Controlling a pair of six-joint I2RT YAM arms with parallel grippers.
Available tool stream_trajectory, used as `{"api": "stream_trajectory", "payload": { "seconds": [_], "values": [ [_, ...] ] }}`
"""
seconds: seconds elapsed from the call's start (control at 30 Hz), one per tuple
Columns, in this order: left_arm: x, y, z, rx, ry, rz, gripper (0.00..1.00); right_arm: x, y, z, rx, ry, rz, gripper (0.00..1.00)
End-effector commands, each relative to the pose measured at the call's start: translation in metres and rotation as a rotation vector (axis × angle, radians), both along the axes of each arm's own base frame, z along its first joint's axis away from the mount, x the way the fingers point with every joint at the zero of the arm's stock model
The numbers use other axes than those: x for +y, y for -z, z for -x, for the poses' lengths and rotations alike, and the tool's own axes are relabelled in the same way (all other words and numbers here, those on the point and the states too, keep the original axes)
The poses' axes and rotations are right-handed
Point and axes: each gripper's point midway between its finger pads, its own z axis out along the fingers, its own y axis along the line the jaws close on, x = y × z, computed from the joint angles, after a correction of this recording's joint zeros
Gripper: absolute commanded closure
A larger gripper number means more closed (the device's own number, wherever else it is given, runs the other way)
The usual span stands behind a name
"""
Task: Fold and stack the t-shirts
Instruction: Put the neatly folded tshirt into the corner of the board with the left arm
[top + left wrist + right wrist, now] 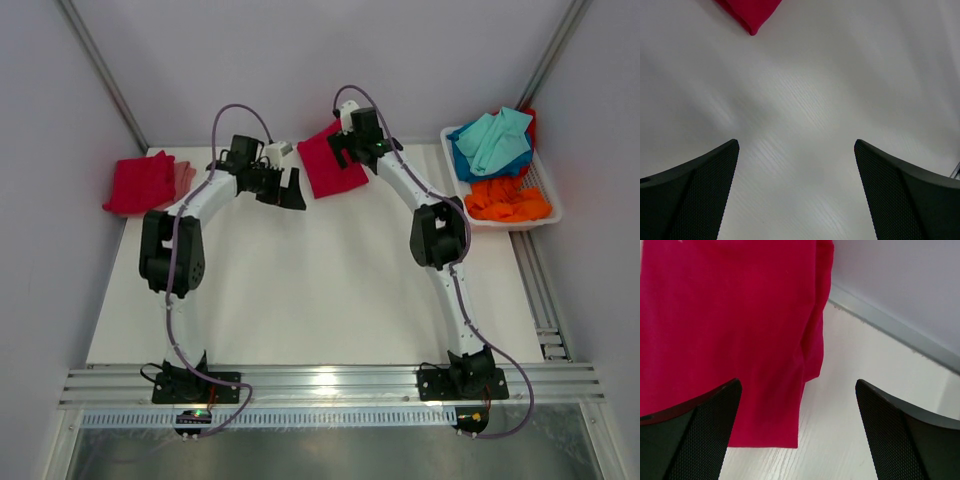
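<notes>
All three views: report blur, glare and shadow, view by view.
Top external: sharp, evenly lit, with a glare patch on the metal rail at the near edge. Left wrist: the table looks streaky and soft; the open left gripper frames it, dark but crisp. Right wrist: the crimson t-shirt is in focus, flatly lit, faint shadow along its fold.

Open tabletop (320, 290) spans the middle, between the two arms. The far edge is crowded: a red pile of t-shirts (140, 183) by the left wall, a folded red t-shirt (320, 170) in the centre, and a white basket (540, 178) heaped with shirts at right, with bare gaps between them.
</notes>
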Motion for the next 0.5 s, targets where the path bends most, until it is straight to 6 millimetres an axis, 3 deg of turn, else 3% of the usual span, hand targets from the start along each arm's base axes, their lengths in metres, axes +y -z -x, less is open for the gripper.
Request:
{"api": "stream_trajectory", "payload": {
  "seconds": [0.0,0.23,0.47],
  "values": [
    [-0.008,-0.002,-0.031,-0.06,-0.092,0.059,0.01,-0.03,-0.006,-0.025,-0.003,0.122,-0.189,0.01],
    [-0.024,0.02,-0.058,0.007,-0.126,0.138,0.01,-0.042,0.001,-0.026,-0.006,0.141,-0.177,0.01],
    [-0.03,0.027,-0.066,0.016,-0.121,0.16,0.01,-0.051,0.005,-0.033,-0.005,0.195,-0.253,0.01]
  ]
}}
